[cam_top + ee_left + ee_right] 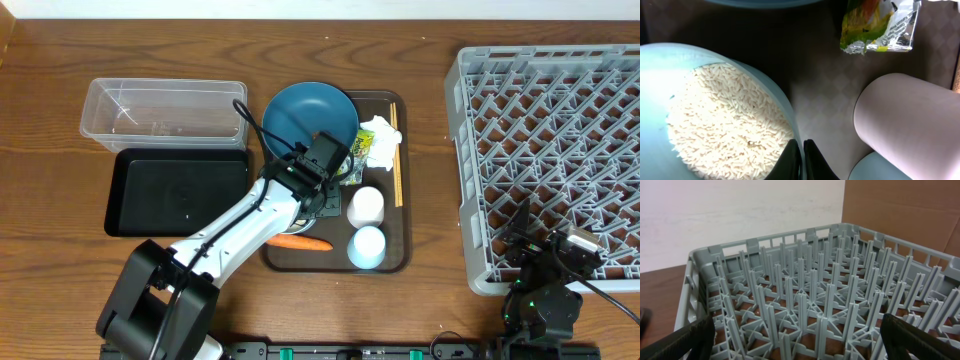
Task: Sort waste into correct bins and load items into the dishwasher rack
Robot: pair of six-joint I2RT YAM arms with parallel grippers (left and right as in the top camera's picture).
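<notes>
Occupying the table's right side, grey dishwasher rack (555, 150); right gripper (800, 345) hovers at its near edge, fingers spread wide, holding nothing. Brown serving tray (403, 255) at centre. Left of it, black tray (175, 195) lies in front of clear tub (165, 110), the two just beside each other. Dark-blue plate (310, 115) at the serving tray's far end. White bowl (660, 65), light blue inside, sits on the tray near the plate; left gripper (801, 157) is pinched onto its rim, one finger inside, one outside. Two pale cups (366, 204) (367, 246) to the bowl's right. Orange carrot (300, 241) near the front edge. Chopsticks (397, 160) along the right edge. Crumpled tissue (380, 130) touches green-yellow wrapper (877, 25). Loose rice (725, 120) heaped in the bowl.
</notes>
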